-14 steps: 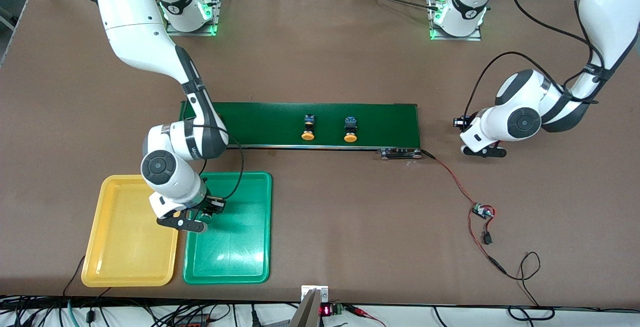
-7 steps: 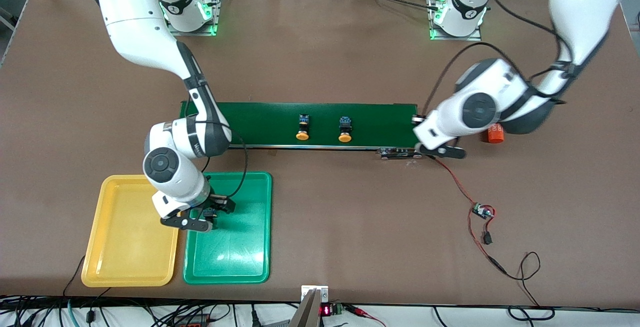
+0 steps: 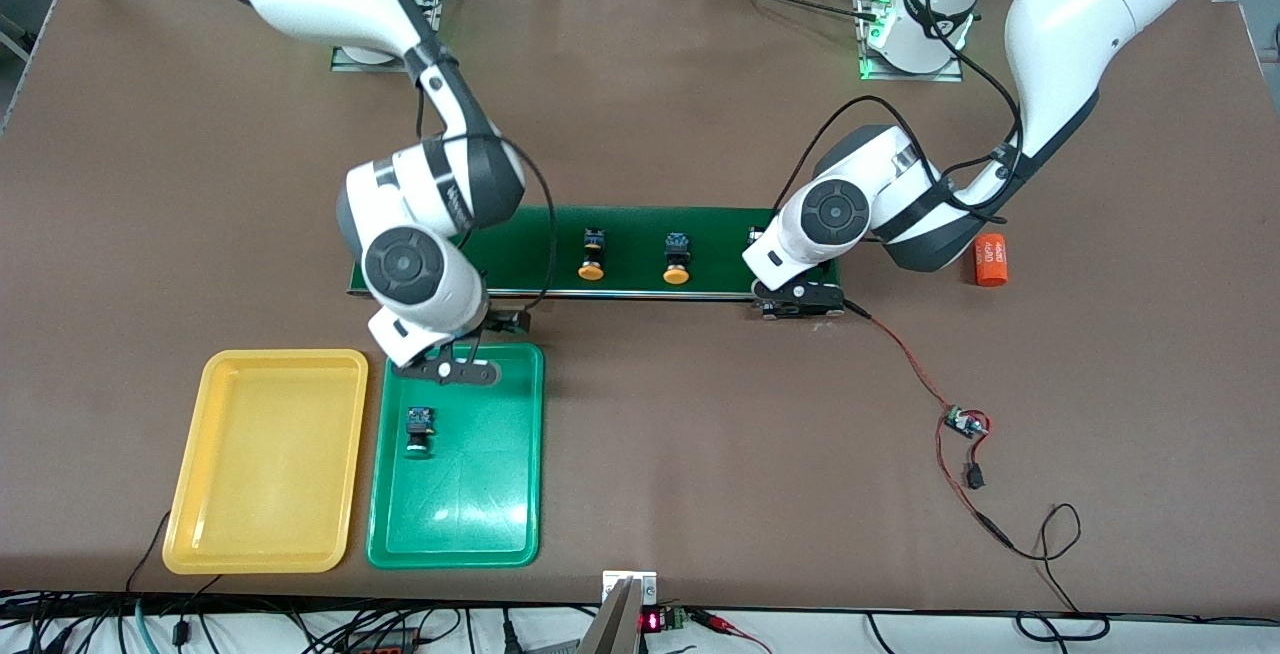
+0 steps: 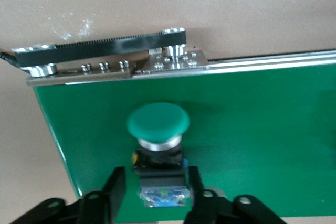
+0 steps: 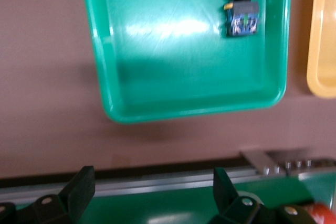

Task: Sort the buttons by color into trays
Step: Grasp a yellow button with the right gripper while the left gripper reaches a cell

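A green-capped button point(image 3: 419, 429) lies in the green tray point(image 3: 500, 494); it also shows in the right wrist view point(image 5: 242, 14). My right gripper point(image 3: 445, 371) is open and empty over that tray's edge by the conveyor belt point(image 3: 520, 254); its open jaws show in the right wrist view point(image 5: 152, 187). The yellow tray point(image 3: 265, 459) beside it holds nothing. Two yellow-orange-capped buttons point(image 3: 591, 256) point(image 3: 677, 261) lie on the belt. My left gripper point(image 3: 797, 296) is low over the belt's end, open around the second green-capped button point(image 4: 157, 124), one finger point(image 4: 116, 184) on each side of its body.
An orange cylinder point(image 3: 989, 259) lies on the table past the belt, toward the left arm's end. A small circuit board point(image 3: 965, 423) with red and black wires runs from the belt's motor end point(image 4: 105, 56) toward the front camera.
My right gripper let go of the green button in the green tray and rose toward the belt. My left arm swung to the belt's end. The yellow-orange buttons drifted along the belt.
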`<state>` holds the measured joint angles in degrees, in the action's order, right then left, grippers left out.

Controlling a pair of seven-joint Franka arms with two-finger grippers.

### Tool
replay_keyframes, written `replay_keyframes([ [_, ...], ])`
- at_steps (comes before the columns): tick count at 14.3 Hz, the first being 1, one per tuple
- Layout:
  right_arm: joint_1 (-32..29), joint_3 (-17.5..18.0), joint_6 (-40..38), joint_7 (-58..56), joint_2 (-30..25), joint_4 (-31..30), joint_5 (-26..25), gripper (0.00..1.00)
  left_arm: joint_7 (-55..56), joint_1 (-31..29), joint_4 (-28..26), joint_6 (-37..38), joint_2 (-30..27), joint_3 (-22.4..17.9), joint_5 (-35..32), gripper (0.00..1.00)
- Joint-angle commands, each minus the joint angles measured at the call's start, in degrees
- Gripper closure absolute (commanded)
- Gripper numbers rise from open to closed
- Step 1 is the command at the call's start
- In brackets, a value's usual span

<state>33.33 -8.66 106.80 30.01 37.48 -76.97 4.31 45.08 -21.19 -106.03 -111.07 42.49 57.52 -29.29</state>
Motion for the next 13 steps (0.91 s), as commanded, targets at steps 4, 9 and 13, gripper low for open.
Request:
replay_keyframes([
  [4, 10.7, 0.2, 1.1, 19.0, -6.3, -9.3, 0.1, 0.00, 0.0, -4.9, 5.8, 8.8, -2.7, 2.6, 0.7, 0.00],
  [9, 12.9, 0.5, 6.7, 19.7, -5.7, -14.2, 0.8, 0.00, -13.1, -6.8, 17.2, 25.1, -2.6, 1.7, -0.2, 0.00],
  [13, 12.7, 0.5, 9.5, 19.7, -3.9, -15.8, 2.0, 0.00, -25.7, -15.7, 17.4, 26.0, -2.7, 2.2, -0.5, 0.00],
])
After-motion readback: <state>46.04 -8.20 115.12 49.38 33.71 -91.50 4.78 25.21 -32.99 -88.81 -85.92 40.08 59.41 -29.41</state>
